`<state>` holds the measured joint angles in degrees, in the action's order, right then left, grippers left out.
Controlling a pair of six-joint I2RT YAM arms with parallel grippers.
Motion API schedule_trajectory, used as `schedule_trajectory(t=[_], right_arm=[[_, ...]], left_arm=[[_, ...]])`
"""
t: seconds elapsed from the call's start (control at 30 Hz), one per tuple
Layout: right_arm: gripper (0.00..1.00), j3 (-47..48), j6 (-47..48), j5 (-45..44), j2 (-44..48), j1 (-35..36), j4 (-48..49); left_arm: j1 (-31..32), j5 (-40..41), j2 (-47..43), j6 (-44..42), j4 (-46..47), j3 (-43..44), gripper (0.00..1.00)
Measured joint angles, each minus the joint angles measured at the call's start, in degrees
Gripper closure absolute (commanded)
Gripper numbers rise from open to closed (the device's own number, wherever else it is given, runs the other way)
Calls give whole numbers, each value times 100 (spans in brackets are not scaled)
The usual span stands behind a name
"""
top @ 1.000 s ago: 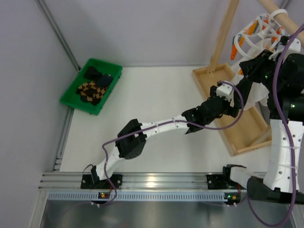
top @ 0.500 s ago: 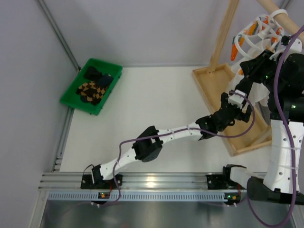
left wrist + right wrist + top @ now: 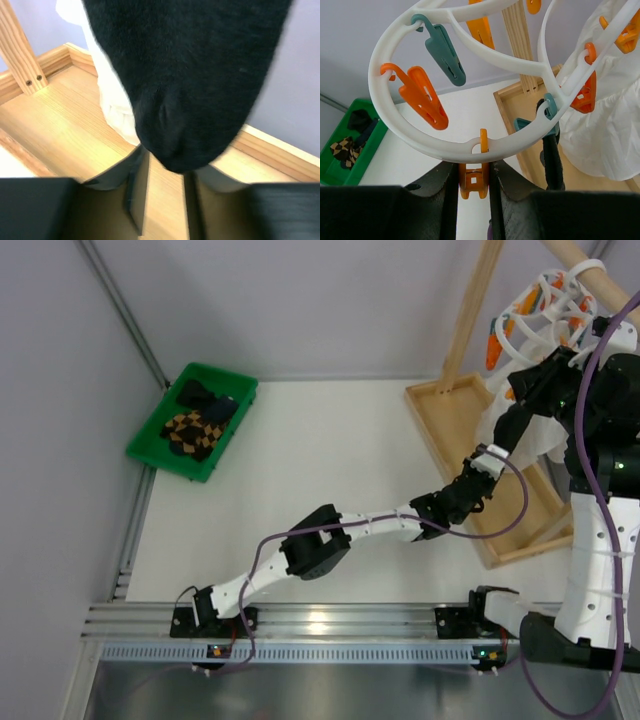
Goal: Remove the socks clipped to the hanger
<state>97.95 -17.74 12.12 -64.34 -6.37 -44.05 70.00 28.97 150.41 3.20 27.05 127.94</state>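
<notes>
From the left wrist, a dark sock (image 3: 190,75) fills the upper middle of the frame, blurred and cut off by the top edge, with its clip out of sight. It covers most of the white cloth (image 3: 107,95). Whether the left hand (image 3: 165,164) pinches the toe cannot be told.

From the right wrist, the hanger (image 3: 385,100) runs off the top and right edges. The right hand (image 3: 473,167) covers the sides of an orange clip (image 3: 472,182) and the lower end of the same dark sock (image 3: 552,160).

From above, the socks (image 3: 192,430) in the bin (image 3: 165,465) are too small to count.

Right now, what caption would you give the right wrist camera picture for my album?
Right hand pinching an orange clip on the white hanger, a dark sock hanging beside it.
</notes>
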Motion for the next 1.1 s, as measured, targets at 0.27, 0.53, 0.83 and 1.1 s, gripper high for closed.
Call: schedule_trajectory(t=[0.27, 0.53, 0.83, 1.1], right_arm=[[100, 2, 61, -31, 15, 0, -13], [100, 2, 68, -31, 20, 0, -13], [78, 2, 68, -26, 20, 0, -31], [39, 260, 101, -24, 28, 0, -553]], left_arm=[[-9, -175, -348, 114, 138, -293, 30], [-9, -243, -553, 116, 297, -284, 56], [-9, -566, -684, 122, 302, -492, 100], [-46, -1311, -2116, 533, 282, -2380, 100]])
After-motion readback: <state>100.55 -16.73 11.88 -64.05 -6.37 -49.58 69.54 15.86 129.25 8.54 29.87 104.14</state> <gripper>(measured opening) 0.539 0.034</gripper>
